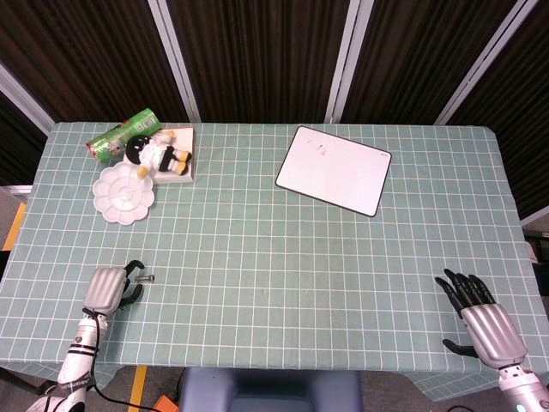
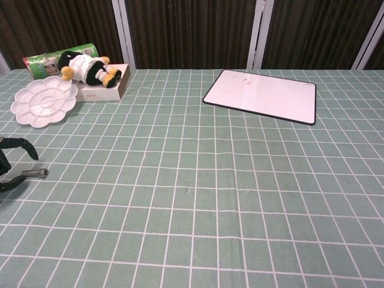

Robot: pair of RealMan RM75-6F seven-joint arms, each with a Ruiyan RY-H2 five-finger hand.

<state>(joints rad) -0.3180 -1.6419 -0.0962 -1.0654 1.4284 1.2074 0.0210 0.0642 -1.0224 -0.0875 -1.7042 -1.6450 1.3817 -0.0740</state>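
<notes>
At the near left edge of the surface [image 1: 257,257], the left hand [image 1: 110,288] curls its fingers around a small bolt [image 1: 147,278], whether gripping it I cannot tell. Far left lie a paint palette [image 1: 125,194] and a stuffed toy [image 1: 157,153]; open cloth runs right to a whiteboard [image 1: 334,169]. The right hand [image 1: 482,321] hovers spread at the near right edge.

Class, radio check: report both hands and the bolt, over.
Left hand over the bolt, fingers curled round it, grip not confirmed. Right hand open, idle near the table's edge. Nothing blocking.
</notes>
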